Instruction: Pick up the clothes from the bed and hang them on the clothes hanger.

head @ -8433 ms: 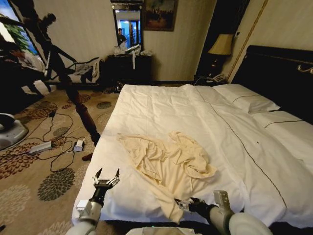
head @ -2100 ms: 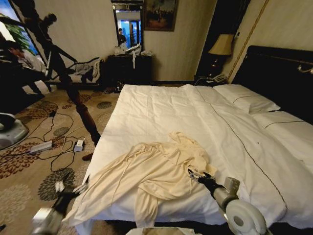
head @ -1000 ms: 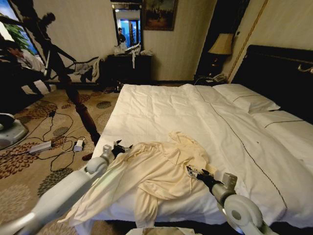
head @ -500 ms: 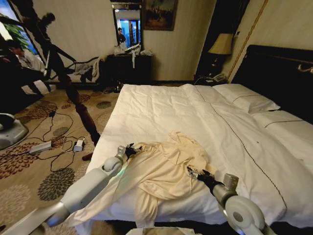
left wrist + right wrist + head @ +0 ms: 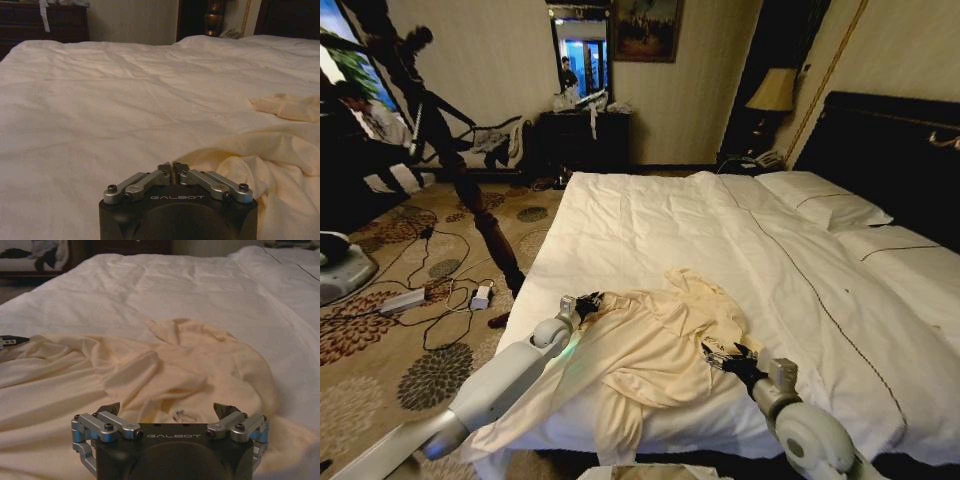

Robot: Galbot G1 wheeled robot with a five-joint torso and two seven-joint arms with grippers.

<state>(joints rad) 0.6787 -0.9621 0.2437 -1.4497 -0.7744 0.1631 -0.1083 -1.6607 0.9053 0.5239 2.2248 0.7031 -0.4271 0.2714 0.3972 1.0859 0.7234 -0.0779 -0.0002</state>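
I am looking into a hotel room: patterned carpet with loose cables on the floor beyond my left arm, a dark dresser and mirror at the far wall, a lamp by the tall black headboard. The bed [image 5: 650,215] takes up most of what lies in front of me, its white duvet crossed by thin dark stitched lines.

The cream shirt [image 5: 640,350] lies crumpled on the near part of the duvet, between my two arms. One edge trails over the bed's near side toward the floor. Its long axis runs roughly across me, from the left pincer toward the right one, with the bunched collar part beyond the right pincer.

My left pincer [image 5: 587,302] sits at the shirt's far-left edge. In the left wrist view [image 5: 173,172] the two fingertips meet, closed down to nothing, and a fold of cream cloth rises just beside and ahead of them. I cannot tell whether any fabric is actually pinched between the tips.

My right pincer [image 5: 720,352] rests low over the shirt's right part. The right wrist view [image 5: 169,410] shows it spread wide with nothing between the fingers; the rumpled cloth lies directly ahead of and below it, and a small printed mark on the fabric sits just in front of the gap.

I judge the right pincer to be the one better placed: the cloth lies straight ahead of its open gap. I see the clothes hanger, a dark wooden stand, left of the bed.
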